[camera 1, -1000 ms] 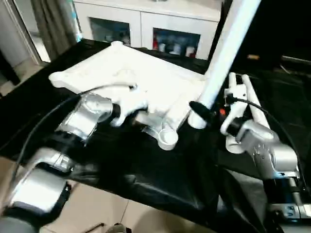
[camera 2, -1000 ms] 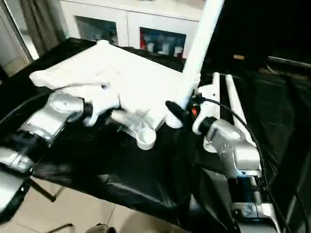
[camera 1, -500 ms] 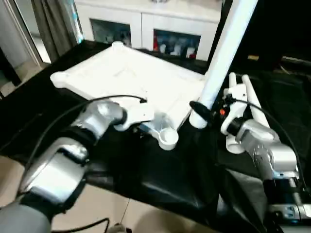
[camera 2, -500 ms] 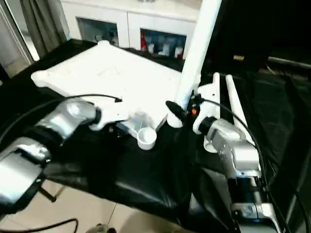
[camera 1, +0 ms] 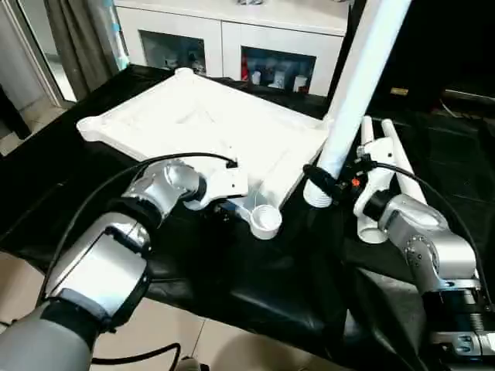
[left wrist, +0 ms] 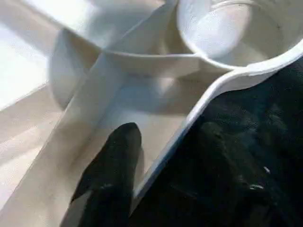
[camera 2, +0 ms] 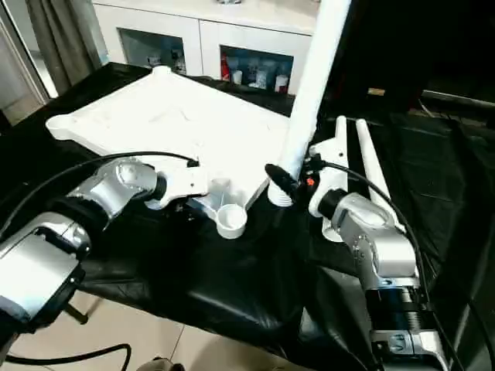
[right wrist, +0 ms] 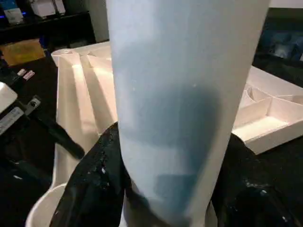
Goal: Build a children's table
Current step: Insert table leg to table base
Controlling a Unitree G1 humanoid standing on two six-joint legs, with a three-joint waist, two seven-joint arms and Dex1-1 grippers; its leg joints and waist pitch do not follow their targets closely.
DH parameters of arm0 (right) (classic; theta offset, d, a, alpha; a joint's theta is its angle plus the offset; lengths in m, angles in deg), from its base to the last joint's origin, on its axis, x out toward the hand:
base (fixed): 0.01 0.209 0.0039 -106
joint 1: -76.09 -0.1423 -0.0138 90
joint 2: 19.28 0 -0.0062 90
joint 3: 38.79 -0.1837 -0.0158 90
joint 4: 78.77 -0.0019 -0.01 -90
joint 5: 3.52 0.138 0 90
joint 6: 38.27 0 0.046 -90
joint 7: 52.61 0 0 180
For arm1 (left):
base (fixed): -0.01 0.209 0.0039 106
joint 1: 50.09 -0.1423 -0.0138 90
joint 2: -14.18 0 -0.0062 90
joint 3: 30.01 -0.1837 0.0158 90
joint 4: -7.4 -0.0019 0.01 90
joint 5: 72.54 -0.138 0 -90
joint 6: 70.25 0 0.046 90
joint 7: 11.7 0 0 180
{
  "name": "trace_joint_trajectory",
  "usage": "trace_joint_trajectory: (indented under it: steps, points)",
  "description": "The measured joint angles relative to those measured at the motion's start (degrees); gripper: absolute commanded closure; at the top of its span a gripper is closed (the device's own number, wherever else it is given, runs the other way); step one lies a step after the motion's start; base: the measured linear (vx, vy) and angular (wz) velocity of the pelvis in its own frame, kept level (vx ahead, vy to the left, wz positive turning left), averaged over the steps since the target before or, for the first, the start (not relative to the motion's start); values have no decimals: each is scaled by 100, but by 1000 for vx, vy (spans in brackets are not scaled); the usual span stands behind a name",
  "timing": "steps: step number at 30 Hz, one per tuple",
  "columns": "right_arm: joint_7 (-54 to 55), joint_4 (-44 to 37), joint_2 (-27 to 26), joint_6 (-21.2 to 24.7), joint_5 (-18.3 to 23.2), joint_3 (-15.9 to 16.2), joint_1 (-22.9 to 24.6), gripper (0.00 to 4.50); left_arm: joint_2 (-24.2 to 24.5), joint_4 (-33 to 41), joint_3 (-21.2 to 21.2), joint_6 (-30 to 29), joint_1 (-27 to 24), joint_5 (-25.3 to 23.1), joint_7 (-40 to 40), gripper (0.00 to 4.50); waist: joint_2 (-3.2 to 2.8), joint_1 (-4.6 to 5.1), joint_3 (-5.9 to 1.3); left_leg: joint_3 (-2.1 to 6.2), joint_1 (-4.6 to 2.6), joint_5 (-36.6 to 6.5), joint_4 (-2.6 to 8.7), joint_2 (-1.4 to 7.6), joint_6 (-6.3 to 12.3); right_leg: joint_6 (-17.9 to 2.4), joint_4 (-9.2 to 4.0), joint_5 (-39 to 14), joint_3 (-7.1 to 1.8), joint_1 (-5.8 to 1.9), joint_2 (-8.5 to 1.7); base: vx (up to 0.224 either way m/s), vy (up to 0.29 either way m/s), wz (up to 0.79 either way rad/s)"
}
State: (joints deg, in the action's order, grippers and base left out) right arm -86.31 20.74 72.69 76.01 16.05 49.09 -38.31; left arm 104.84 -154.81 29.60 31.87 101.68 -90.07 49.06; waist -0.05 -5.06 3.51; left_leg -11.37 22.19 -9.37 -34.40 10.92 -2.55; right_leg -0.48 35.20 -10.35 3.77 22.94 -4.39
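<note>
The white tabletop (camera 1: 209, 124) lies underside up on the black-covered table, its near round corner socket (camera 1: 265, 222) toward me. My left gripper (camera 1: 224, 202) sits at the near rim just left of that socket. In the left wrist view one black finger (left wrist: 113, 175) lies inside the rim (left wrist: 189, 118) and the other outside it, not yet shut on the rim wall. My right gripper (camera 1: 319, 184) is shut on a white tube leg (camera 1: 360, 77). The leg stands nearly upright, its lower end just right of the socket. The right wrist view has black fingers (right wrist: 94, 184) on both sides of the leg (right wrist: 175, 94).
Two more white legs (camera 1: 394, 162) lie side by side on the black cloth behind my right gripper. A white cabinet (camera 1: 232, 39) with glass doors stands behind the table, with a curtain (camera 1: 81, 39) at the back left. The table's near edge drops to a pale floor (camera 1: 193, 340).
My left gripper has moved from above the tabletop down to its near rim beside the corner socket, and its fingers have drawn closer together. The right gripper and its leg have hardly moved.
</note>
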Motion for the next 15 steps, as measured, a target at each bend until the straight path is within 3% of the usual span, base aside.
trace_joint_trajectory:
  steps: [8, 15]
  points:
    - [-52, 209, 25, -85, -212, 104, -38, 257, 112, 61, -548, 73, 176, -572, 652, 306, -4, -1, -2, 0, -16, 0, 0, 0, 0, 0, 2, 0, -2, -10, 0, 0, 0, 0]
    - [-49, 216, 28, -135, -251, 210, -38, 257, 90, 104, -597, 13, 172, -804, 714, 359, -35, 12, -22, -1, -23, 0, 2, -1, 0, 0, 2, 0, -4, -12, 0, 0, 0, 0]
